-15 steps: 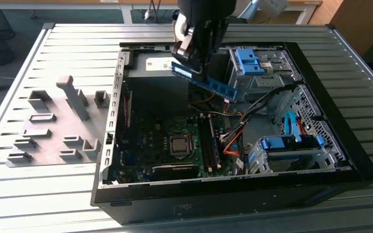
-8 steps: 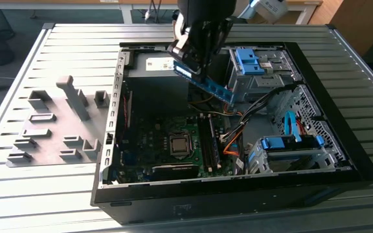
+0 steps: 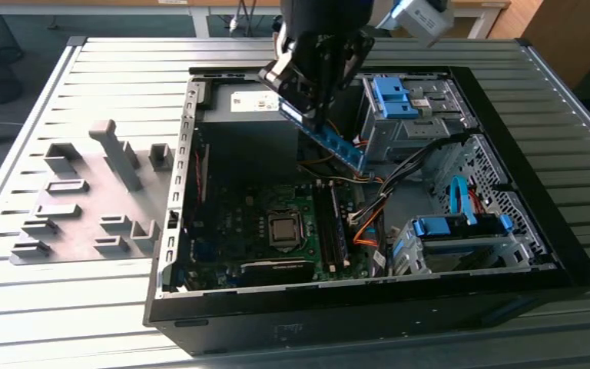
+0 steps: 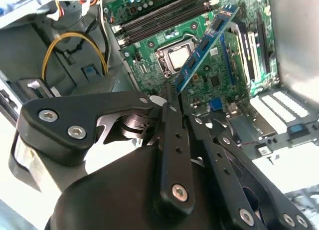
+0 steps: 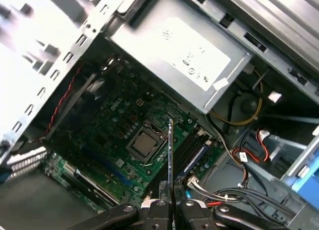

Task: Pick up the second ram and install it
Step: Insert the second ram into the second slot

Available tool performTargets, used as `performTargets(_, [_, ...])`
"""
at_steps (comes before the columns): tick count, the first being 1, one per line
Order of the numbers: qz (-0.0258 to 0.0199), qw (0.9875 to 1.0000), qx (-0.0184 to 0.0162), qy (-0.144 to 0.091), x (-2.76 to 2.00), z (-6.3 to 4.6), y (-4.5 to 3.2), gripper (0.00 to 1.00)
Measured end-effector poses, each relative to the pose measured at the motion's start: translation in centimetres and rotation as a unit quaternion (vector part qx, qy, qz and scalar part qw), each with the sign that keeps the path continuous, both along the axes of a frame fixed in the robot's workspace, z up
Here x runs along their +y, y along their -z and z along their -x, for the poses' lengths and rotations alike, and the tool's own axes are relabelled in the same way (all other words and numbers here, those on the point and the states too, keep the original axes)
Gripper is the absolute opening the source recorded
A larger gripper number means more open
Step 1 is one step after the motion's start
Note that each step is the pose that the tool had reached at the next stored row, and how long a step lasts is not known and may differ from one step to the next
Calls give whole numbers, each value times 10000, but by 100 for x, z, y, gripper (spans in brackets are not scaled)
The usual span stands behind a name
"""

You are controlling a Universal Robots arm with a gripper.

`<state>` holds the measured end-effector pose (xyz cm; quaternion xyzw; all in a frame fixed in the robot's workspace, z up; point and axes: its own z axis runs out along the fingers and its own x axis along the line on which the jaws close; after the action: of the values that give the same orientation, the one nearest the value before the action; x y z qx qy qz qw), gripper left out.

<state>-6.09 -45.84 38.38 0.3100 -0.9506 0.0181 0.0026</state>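
Note:
My gripper is shut on the second ram, a narrow blue-green stick with dark chips. It hangs tilted in the air over the open computer case, above the motherboard. In the second wrist view the ram sticks out from the gripper over the green board. Edge-on in the first wrist view, the ram rises from the gripper next to the CPU socket. The long black memory slots lie below, apart from the stick.
Grey fixture blocks stand on the slatted table at the exterior view's left. Inside the case are the power supply, blue drive cages and loose coloured cables beside the slots.

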Motion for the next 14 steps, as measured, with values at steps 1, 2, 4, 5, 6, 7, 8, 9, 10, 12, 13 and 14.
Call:
performTargets(1, [1, 10000, 0, 85, 0, 0, 2, 14])
performTargets(2, [3, 9999, 0, 173, 0, 0, 3, 14])
performTargets(4, [5, 9994, 0, 351, 0, 0, 7, 14])
performTargets(5, [7, 9990, 0, 437, 0, 0, 9, 14])
performTargets(6, [8, 9986, 0, 525, 0, 0, 10, 14])
performTargets(7, [9, 9981, 0, 615, 0, 0, 12, 14])
performTargets(8, [10, 9975, 0, 703, 0, 0, 15, 14])
performTargets(9, [11, 9969, 0, 791, 0, 0, 17, 14])
performTargets(10, [12, 9961, 0, 879, 0, 0, 19, 14])
performTargets(12, [13, 9943, 0, 1063, 0, 0, 23, 14])
performTargets(13, [14, 9933, 0, 1152, 0, 0, 26, 14])
performTargets(14, [14, 9923, 0, 1242, 0, 0, 28, 14])
